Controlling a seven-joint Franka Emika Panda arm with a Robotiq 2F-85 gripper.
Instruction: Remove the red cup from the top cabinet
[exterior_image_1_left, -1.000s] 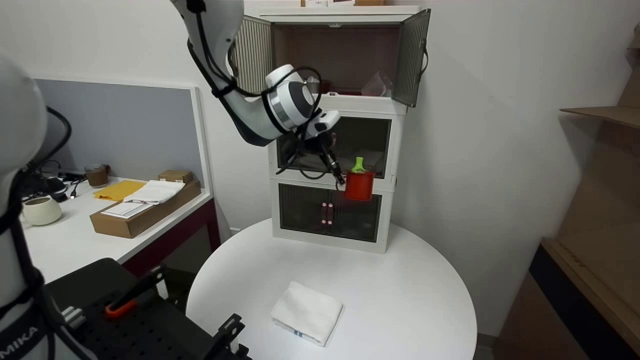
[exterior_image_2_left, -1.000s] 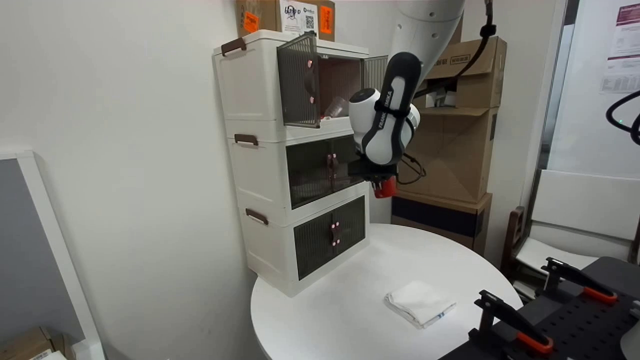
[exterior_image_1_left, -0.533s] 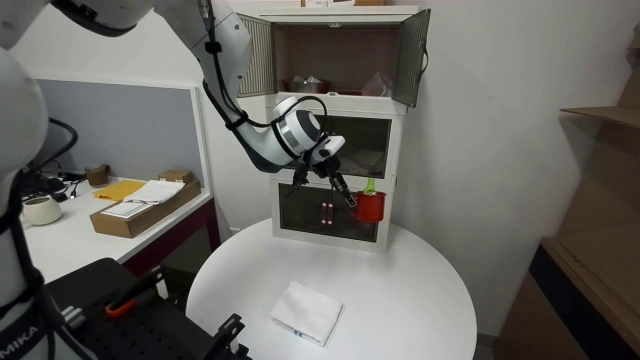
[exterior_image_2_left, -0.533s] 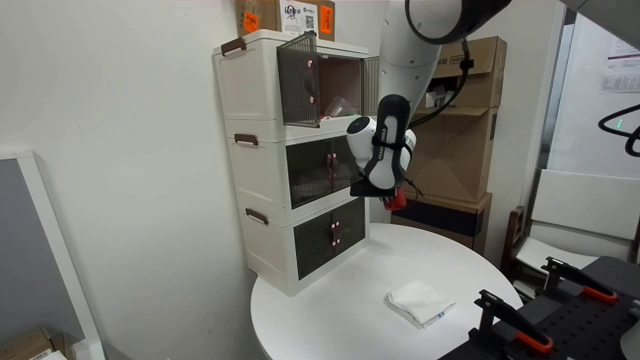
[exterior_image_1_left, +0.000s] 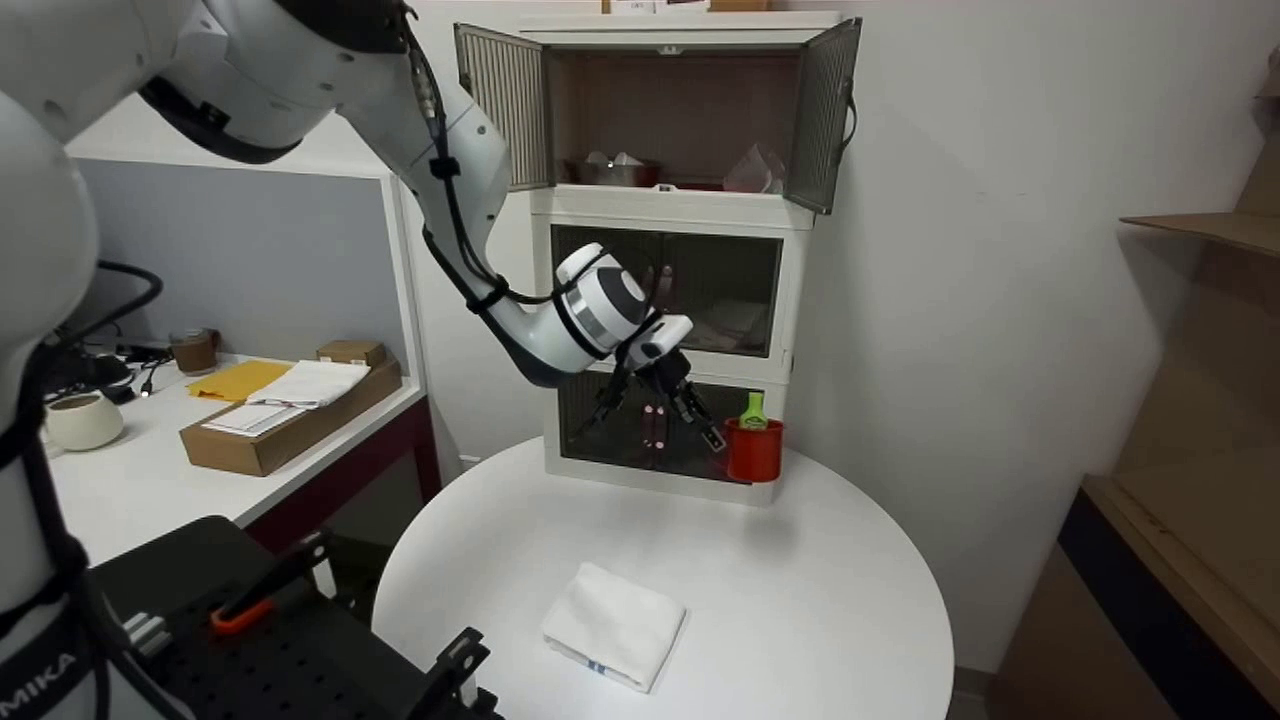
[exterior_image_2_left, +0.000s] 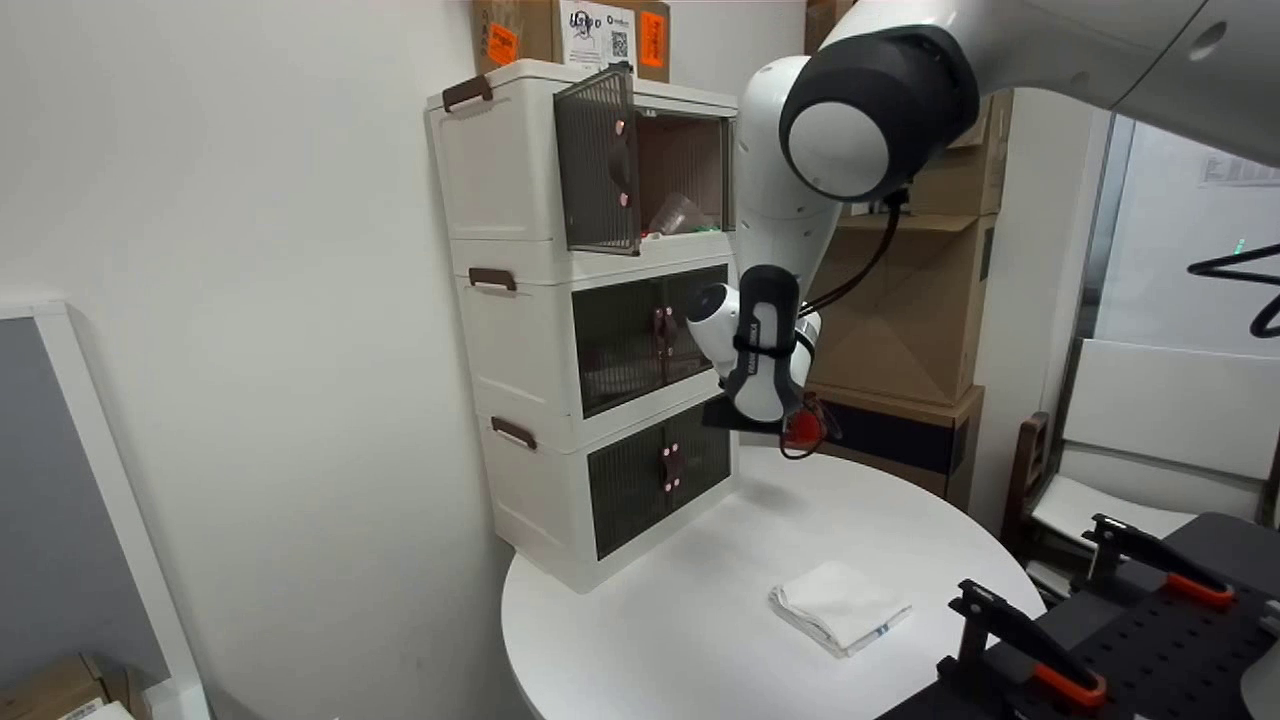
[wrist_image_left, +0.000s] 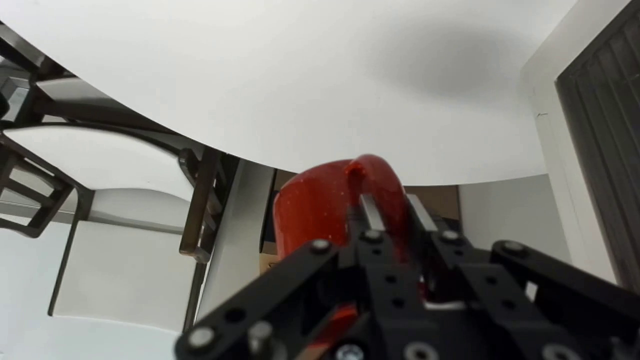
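"White, that three-tier cabinet (exterior_image_1_left: 675, 208), top doors (exterior_image_1_left: 822, 120) wide open, standing on the round worktop (exterior_image_1_left: 800, 600)."

"And the gripper (wrist_image_left: 395, 215)?"

"Pinching the red mug (exterior_image_1_left: 755, 455) by its handle (wrist_image_left: 380, 177), out of the cabinet, in mid-air above the worktop."

"I see a green object (exterior_image_1_left: 753, 412) poking up from it."

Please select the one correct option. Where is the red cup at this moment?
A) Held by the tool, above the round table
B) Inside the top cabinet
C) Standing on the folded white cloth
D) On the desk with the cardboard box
A, because in the wrist view the tool is closed on the handle of the red cup, and in an exterior view a soft shadow lies on the round table, apart from the cup.
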